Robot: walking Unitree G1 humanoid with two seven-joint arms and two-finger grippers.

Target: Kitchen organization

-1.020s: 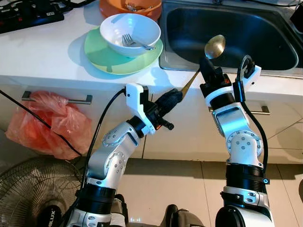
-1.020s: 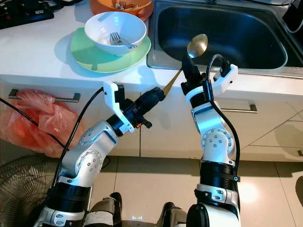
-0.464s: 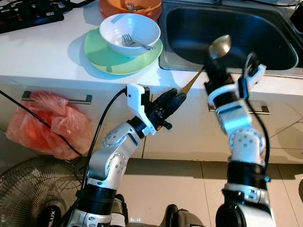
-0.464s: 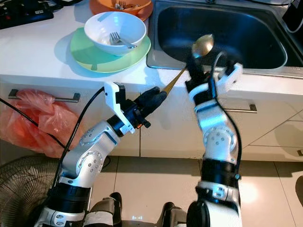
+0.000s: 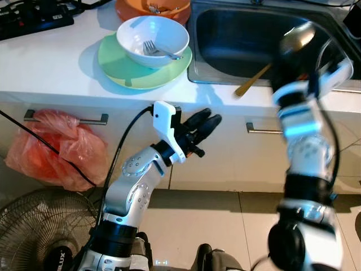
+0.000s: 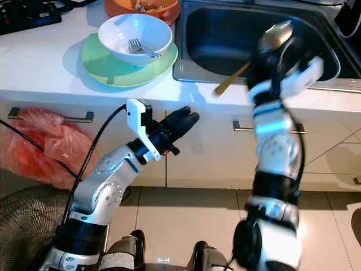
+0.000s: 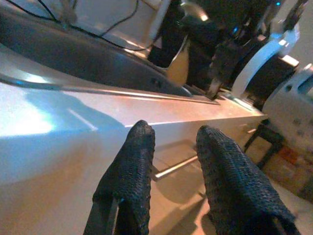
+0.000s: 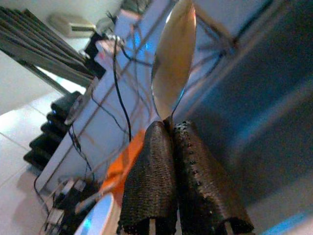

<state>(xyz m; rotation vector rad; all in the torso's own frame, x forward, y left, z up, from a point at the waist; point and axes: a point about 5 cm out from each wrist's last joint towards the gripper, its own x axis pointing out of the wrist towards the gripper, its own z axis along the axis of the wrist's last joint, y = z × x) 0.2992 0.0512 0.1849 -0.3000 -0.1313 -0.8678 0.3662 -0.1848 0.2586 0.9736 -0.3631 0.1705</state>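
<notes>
Your right gripper (image 8: pixel 172 128) has its fingers pressed together on the neck of a gold spoon (image 5: pixel 293 40). It sits upper right of the head frames, over the front rim of the steel sink (image 5: pixel 237 34). The arm there is motion-blurred, so finger detail is only readable in the right wrist view. The spoon bowl points up and away; the handle (image 6: pixel 231 79) slants down-left over the sink's front rim, its middle hidden behind the gripper.

Your left gripper (image 5: pixel 204 122) is at frame centre, below the counter edge, in front of the cabinet; fingers (image 7: pixel 129 171) spread, nothing between them.

Upper left of the frame: white bowl (image 5: pixel 152 34) with a fork (image 5: pixel 155 49), stacked on a green plate (image 5: pixel 113 62). Behind it, an orange dish (image 5: pixel 130 8) cut off by the top edge, contents unclear.
</notes>
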